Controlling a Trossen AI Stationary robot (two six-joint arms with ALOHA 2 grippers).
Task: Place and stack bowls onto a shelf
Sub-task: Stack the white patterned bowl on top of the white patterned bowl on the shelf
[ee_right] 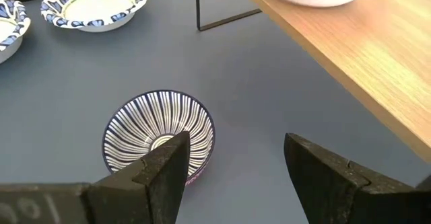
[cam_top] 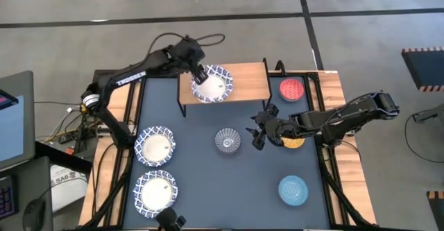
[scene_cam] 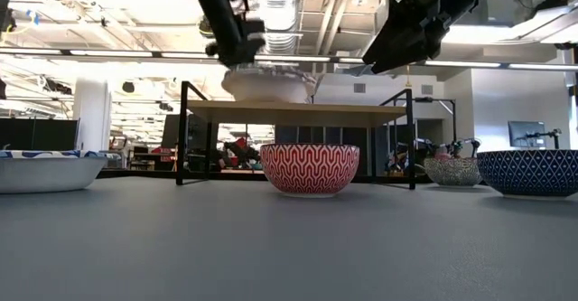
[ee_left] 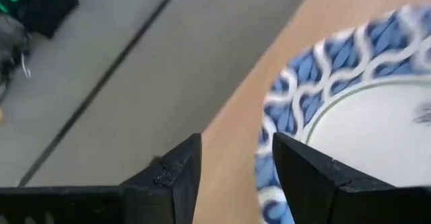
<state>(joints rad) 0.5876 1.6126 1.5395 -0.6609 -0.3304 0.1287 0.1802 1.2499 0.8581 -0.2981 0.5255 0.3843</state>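
Observation:
A wide white bowl (cam_top: 214,85) with a blue-patterned rim sits on the light-wood shelf (cam_top: 253,78) at the table's far side. My left gripper (ee_left: 236,177) is open at that bowl's rim (ee_left: 269,130). One finger (ee_left: 182,173) is outside over the wood and the other (ee_left: 306,173) over the bowl's inside. My right gripper (ee_right: 236,163) is open in the air at mid-table, just right of a small grey-blue striped bowl (ee_right: 158,136), which rests on the dark-blue tabletop. My left gripper straddles the rim of the bowl on the shelf, coming slanting down from the table's left. Bare wood shows between the outer finger and the rim. I cannot tell whether the inner finger touches the bowl.
Two more wide white bowls (cam_top: 154,146) (cam_top: 155,189) lie at the table's left. A red bowl (cam_top: 292,89) stands right of the shelf, and a light-blue one (cam_top: 293,189) at the near right. A yellow-orange bowl (cam_top: 294,143) is partly hidden under my right arm.

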